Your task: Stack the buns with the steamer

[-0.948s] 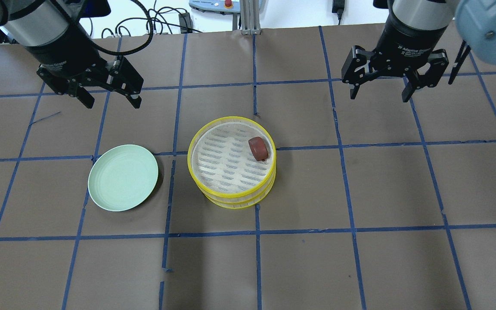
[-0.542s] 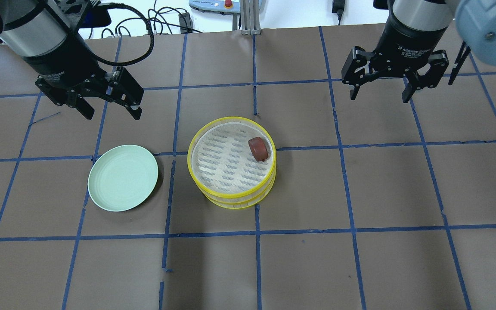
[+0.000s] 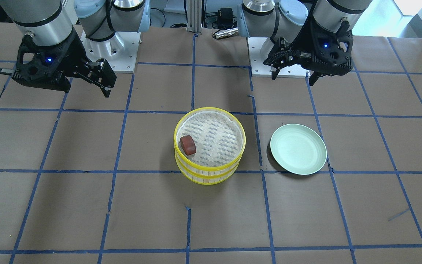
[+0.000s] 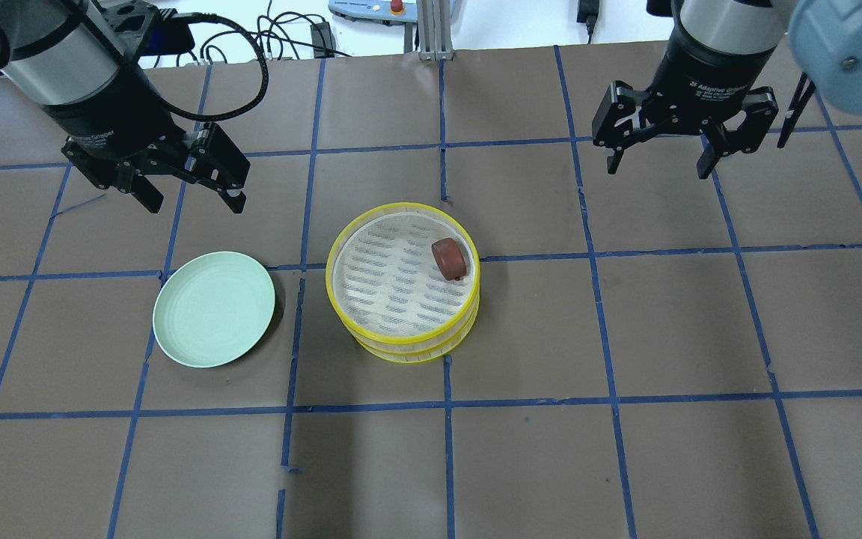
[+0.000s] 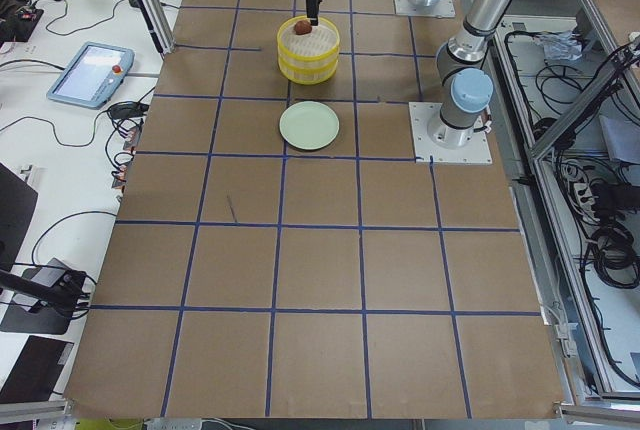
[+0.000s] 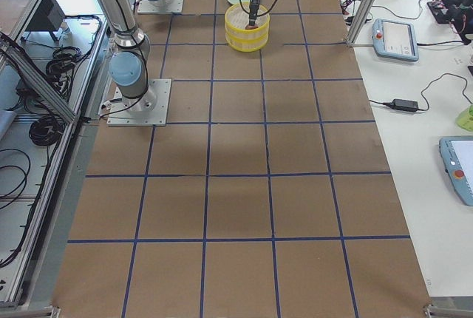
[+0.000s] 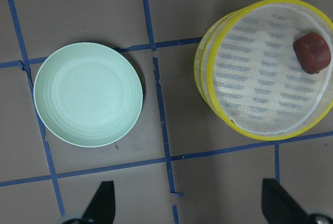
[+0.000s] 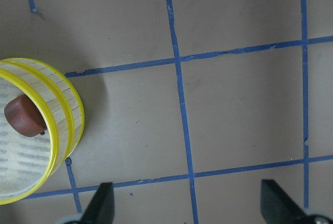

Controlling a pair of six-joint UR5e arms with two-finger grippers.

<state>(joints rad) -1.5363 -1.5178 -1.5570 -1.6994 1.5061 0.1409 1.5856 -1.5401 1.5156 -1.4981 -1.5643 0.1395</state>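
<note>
Reddish-brown bun (image 4: 449, 258) laid in stacked yellow steamer (image 4: 408, 350) on tabletop (image 4: 625, 337), green plate (image 4: 214, 308) beside it, left claw (image 4: 195, 203) and right claw (image 4: 657, 171) held spread apart.

Round pale green plate (image 4: 214, 309) left of centre in overhead view, brown counter (image 4: 670, 329) gridded with blue tape (image 4: 447, 405), black cables (image 4: 281, 36) upper left

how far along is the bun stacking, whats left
Done: the two yellow steamer tiers are stacked, and the reddish-brown bun lies in the top tier by its rim. The green plate holds nothing. In hand: nothing; the left gripper and right gripper hang open and empty, apart from the steamer. Left: no white bun shows; whether it sits hidden in the lower tier cannot be told.
</note>
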